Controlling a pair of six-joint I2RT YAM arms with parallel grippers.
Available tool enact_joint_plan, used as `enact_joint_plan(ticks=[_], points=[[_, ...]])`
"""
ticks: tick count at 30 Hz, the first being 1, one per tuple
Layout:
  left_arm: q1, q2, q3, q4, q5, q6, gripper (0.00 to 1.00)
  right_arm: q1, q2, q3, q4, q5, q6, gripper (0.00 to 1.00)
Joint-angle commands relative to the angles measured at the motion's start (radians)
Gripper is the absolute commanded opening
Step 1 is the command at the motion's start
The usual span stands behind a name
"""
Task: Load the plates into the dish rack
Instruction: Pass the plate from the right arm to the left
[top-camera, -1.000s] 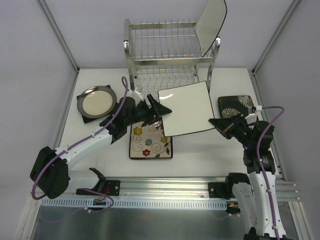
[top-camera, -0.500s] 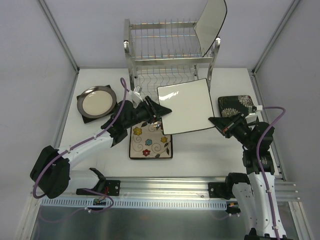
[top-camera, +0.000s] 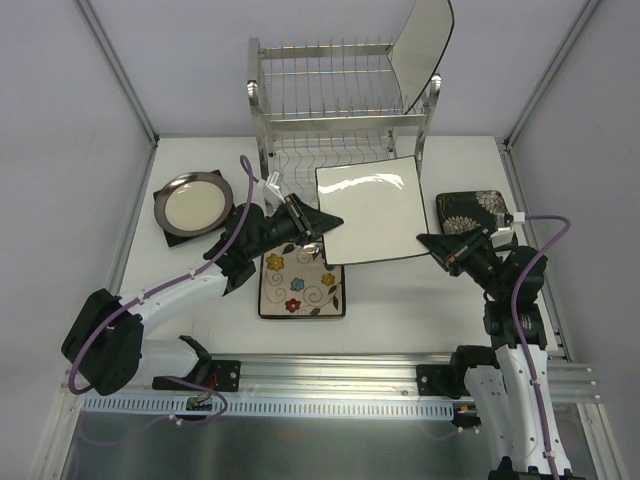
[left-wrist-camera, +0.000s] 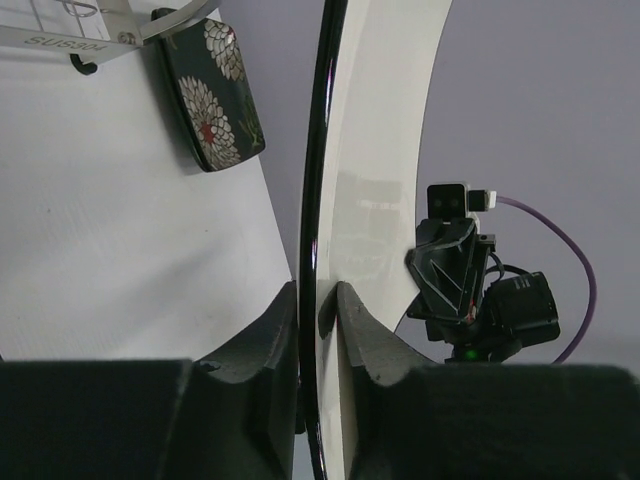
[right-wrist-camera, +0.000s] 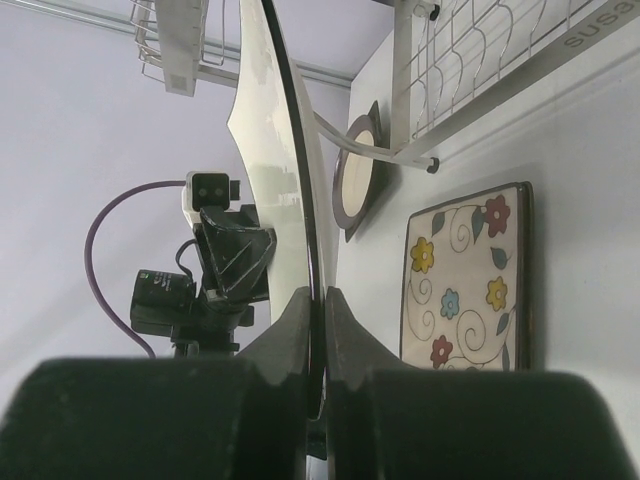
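Progress is slight: one racked plate (top-camera: 425, 50) stands at the right of the rack's (top-camera: 320, 110) top tier. A white plate (top-camera: 372, 210) hangs just near of the rack, with the left gripper (top-camera: 325, 222) and right gripper (top-camera: 425, 240) each pinching an edge. The flowered plate (top-camera: 300, 283), round plate (top-camera: 193, 203) and dark plate (top-camera: 470, 210) wait on the table (top-camera: 400, 300). The rack is stamped "SUS304".

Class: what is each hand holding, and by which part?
Both hold the white square plate by its rim: left hand on its left edge, right hand on the right edge.
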Motion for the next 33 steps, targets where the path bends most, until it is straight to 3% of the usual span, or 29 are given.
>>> enact_joint_plan(ticks=[1, 6, 10, 16, 22, 27, 33], points=[[-0.014, -0.016, -0.003, 0.127, 0.04, 0.013, 0.12, 0.01, -0.033, 0.033, 0.184, -0.038, 0.029, 0.01], [-0.014, -0.043, -0.019, 0.143, 0.026, 0.039, 0.0, 0.01, -0.037, 0.053, 0.047, -0.046, -0.12, 0.02], [-0.014, -0.068, -0.022, 0.147, 0.02, 0.064, 0.0, 0.01, -0.034, 0.059, -0.039, -0.05, -0.195, 0.19], [-0.012, -0.106, -0.026, 0.149, 0.009, 0.086, 0.0, 0.01, 0.005, 0.102, -0.125, -0.052, -0.323, 0.58], [0.009, -0.126, -0.034, 0.17, 0.032, 0.07, 0.0, 0.01, 0.068, 0.154, -0.148, -0.076, -0.392, 0.81], [0.045, -0.145, -0.063, 0.239, 0.063, -0.005, 0.0, 0.01, 0.168, 0.194, -0.121, -0.098, -0.453, 0.89], [0.066, -0.175, -0.085, 0.295, 0.086, -0.049, 0.0, 0.01, 0.304, 0.179, 0.036, -0.173, -0.393, 0.92]])
